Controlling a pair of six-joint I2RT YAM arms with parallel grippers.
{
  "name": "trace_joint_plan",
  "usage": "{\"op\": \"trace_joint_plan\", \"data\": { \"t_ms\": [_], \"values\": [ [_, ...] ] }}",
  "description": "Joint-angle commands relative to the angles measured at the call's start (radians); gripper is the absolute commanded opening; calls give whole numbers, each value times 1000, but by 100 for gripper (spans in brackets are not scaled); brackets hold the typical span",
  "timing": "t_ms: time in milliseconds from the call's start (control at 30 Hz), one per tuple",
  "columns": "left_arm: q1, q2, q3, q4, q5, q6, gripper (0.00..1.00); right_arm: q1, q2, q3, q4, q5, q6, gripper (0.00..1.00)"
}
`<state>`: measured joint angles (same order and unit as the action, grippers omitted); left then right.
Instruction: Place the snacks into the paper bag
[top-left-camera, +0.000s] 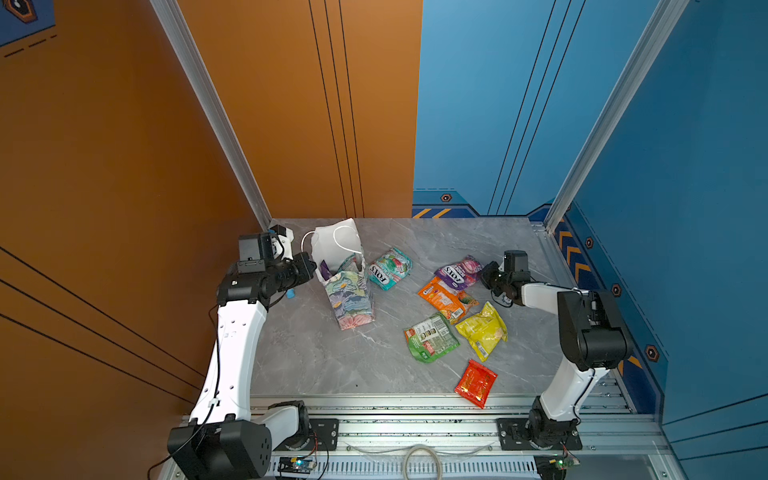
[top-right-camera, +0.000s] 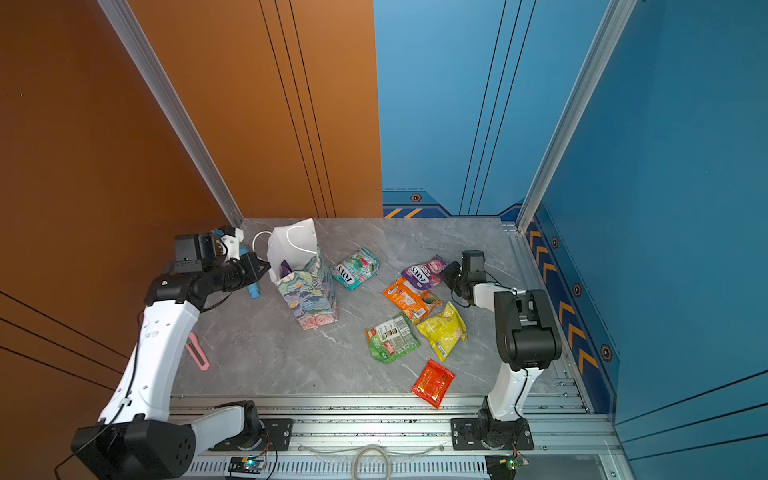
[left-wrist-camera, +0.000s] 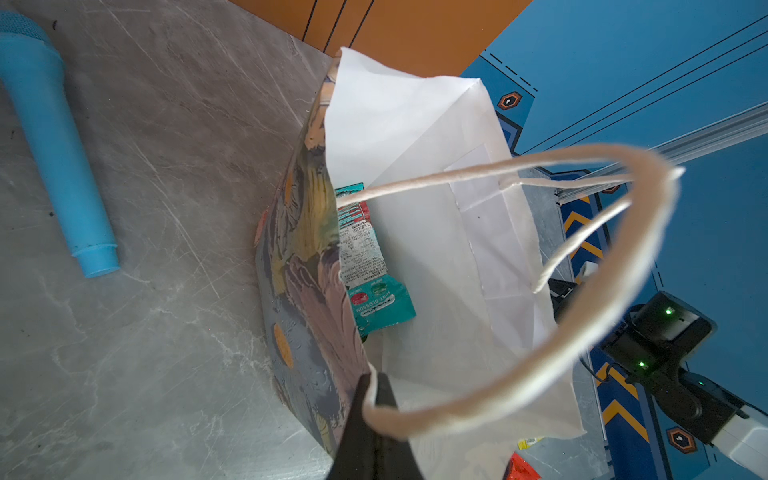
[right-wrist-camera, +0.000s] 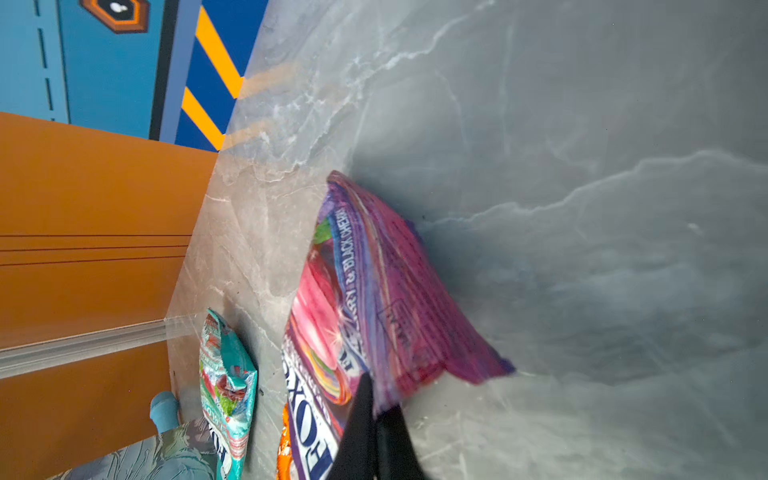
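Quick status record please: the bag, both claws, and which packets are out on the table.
paper bag: upright, mouth open, inner teal packet visible inside
left claw: shut on the bag's rim
right claw: shut on purple packet, at its edge
out on table: loose teal packet, orange packet, green packet, yellow packet, red packet
overlap: purple packet partly on orange packet

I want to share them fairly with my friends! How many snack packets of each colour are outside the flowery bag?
teal packet: 1
purple packet: 1
orange packet: 1
green packet: 1
yellow packet: 1
red packet: 1
Total: 6
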<state>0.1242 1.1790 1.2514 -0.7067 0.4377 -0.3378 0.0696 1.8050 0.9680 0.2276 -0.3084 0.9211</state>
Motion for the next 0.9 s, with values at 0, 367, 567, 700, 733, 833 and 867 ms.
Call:
{"op": "trace_joint_plan", "data": {
  "t_ms": [0,367,567,700,733,833,867],
  "values": [
    [7,-11,3,26,32,5,0,30,-62,70,-52,17,-70,0],
    [7,-3,8,26,37,5,0,118,-121,246,-182,43,-173,0],
    [6,-1,8,27,40,3,0,164,-122,375,-249,48,-226,0],
    [5,-3,10,27,43,3,0,202,-119,459,-300,48,-267,0],
    [5,-3,10,27,44,3,0,212,-119,480,-310,46,-274,0],
    [6,-3,10,27,44,3,0,244,-119,530,-337,43,-300,0],
    [3,-4,11,27,45,3,0,252,-120,547,-347,43,-307,0]
  ]
}}
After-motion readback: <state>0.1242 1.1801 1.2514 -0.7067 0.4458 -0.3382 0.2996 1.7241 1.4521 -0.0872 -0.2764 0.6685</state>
